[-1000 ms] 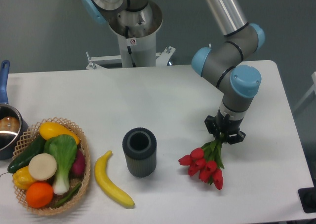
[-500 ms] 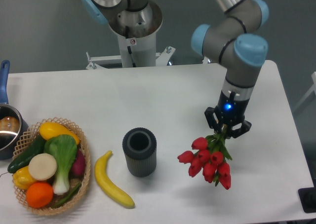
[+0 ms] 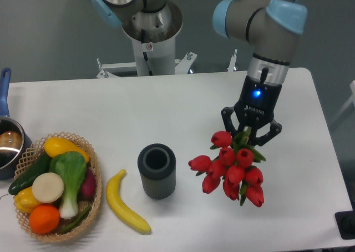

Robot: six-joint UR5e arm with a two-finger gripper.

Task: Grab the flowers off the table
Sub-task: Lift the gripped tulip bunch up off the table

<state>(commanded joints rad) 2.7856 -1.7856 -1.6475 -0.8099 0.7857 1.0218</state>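
Above the table [image 3: 166, 107], flowers [image 3: 232, 166] hanging blooms-down, stems up, clamped in the tool [image 3: 250, 134]

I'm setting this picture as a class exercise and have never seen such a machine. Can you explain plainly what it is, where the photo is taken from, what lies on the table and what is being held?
The grey and blue jointed machine is a robot arm. At its tip sits a gripper, a two-fingered claw. One fixed camera looks down on the white table from the front.

The gripper is shut on the green stems of the flowers, a bunch of red tulips hanging blooms down and apparently lifted off the table.

On the table stand a dark ribbed cup, a banana, and a wicker basket of vegetables and fruit. A pot with a blue handle sits at the left edge.
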